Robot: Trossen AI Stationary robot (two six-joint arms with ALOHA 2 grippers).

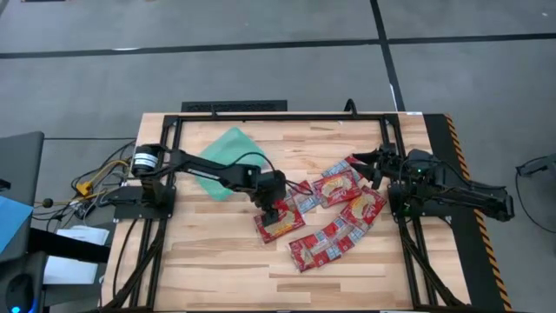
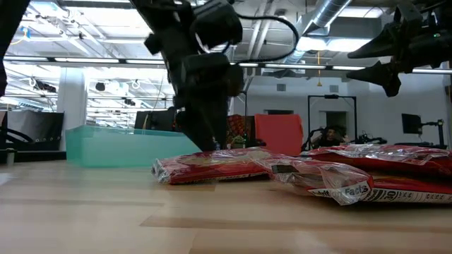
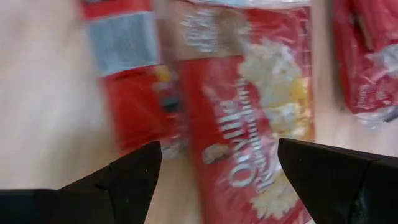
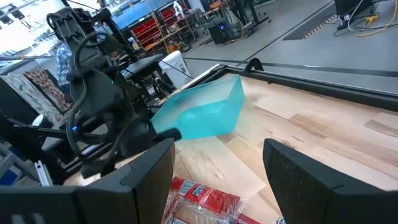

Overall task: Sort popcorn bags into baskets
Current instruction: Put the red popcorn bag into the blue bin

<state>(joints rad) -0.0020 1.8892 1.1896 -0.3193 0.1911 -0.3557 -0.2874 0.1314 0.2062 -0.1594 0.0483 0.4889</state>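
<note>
left gripper [image 1: 277, 211] over popcorn bag [image 1: 280, 224], fingers apart — pick step; next: close, carry to basket [image 1: 228, 162]. right gripper [image 1: 372, 167] open, waiting.

Grey floor [image 1: 261, 69], bright ceiling lights [image 2: 92, 32], perhaps red shelving [image 4: 146, 28] behind

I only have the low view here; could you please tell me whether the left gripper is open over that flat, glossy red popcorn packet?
Observer: Yes. The left wrist view shows the left gripper open, one finger on either side of the flat, glossy red popcorn packet.
Operator: Thank you. Is anything in the teal tray?
Observer: From above, no packet shows in the shallow teal plastic tray.
Operator: And the right gripper?
Observer: The right gripper is open and holds nothing, at the pile's right edge.
</note>
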